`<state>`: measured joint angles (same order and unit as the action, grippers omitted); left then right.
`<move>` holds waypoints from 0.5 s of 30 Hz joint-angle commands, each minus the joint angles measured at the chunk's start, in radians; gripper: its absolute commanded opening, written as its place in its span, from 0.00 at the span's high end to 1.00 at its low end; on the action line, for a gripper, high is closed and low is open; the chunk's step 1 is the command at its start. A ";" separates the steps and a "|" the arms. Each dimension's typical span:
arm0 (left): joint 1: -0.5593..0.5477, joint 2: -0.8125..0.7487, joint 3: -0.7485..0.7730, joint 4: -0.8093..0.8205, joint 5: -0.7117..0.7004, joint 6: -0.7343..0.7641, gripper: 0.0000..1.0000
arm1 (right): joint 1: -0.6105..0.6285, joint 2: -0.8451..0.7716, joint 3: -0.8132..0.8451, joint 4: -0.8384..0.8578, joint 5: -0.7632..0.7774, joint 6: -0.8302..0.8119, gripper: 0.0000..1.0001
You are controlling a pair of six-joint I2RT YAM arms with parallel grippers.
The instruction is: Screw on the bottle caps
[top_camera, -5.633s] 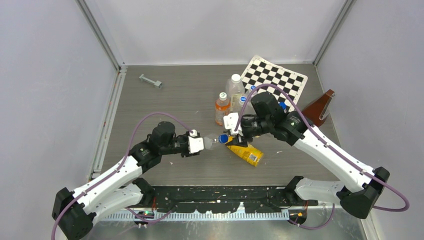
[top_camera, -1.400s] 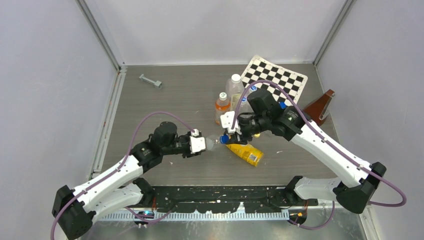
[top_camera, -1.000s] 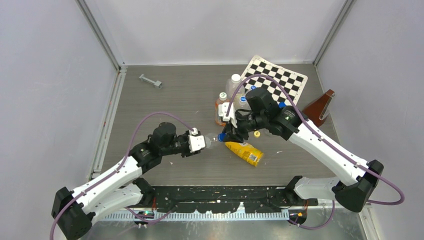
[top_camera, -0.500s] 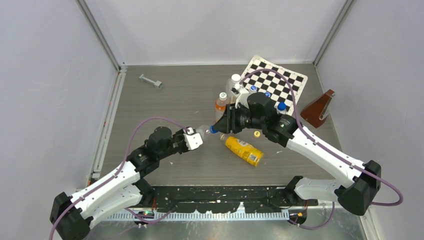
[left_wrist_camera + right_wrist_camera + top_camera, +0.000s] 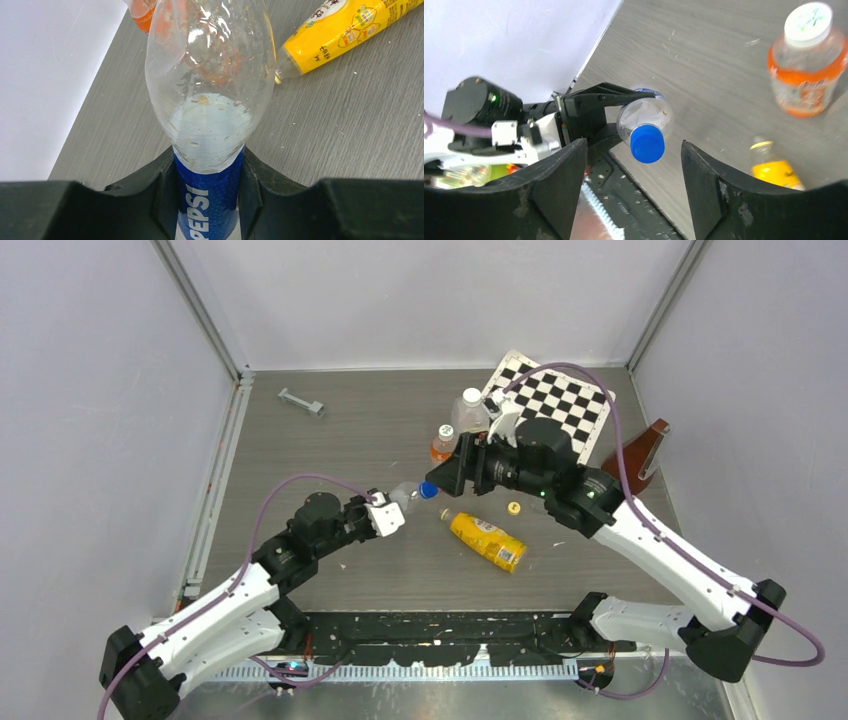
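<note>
**One cap on, one loose**

Our left hand [image 5: 385, 512] grips the small clear Pepsi bottle [image 5: 210, 110], round blue plastic cap [image 5: 647, 143] on its neck. Our right hand [image 5: 450, 469] stands open facing that cap, untouching. The yellow juice bottle [image 5: 487, 540] lies on the desk [image 5: 340, 440], small yellow cap [image 5: 514, 507] near.

Both arms [image 5: 215, 605] [image 5: 660, 550] — white links, black joints — carry purple cables [image 5: 310, 477]; claws [image 5: 207, 170] [image 5: 631, 150] black.
</note>
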<state>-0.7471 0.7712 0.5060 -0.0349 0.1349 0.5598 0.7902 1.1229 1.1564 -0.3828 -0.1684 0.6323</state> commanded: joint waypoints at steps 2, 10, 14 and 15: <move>-0.005 0.015 0.080 -0.028 0.041 -0.015 1.00 | 0.004 -0.109 0.072 -0.030 -0.073 -0.441 0.24; -0.005 0.064 0.136 -0.132 0.220 -0.036 1.00 | 0.004 -0.122 0.060 -0.263 -0.280 -1.256 0.20; -0.005 0.082 0.150 -0.164 0.261 -0.035 1.00 | 0.004 -0.068 0.089 -0.369 -0.337 -1.505 0.20; -0.005 0.085 0.152 -0.167 0.268 -0.035 1.00 | 0.004 -0.050 0.104 -0.383 -0.349 -1.522 0.20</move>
<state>-0.7471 0.8486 0.6075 -0.1722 0.3164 0.5377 0.7902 1.0203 1.1961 -0.6361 -0.4206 -0.5510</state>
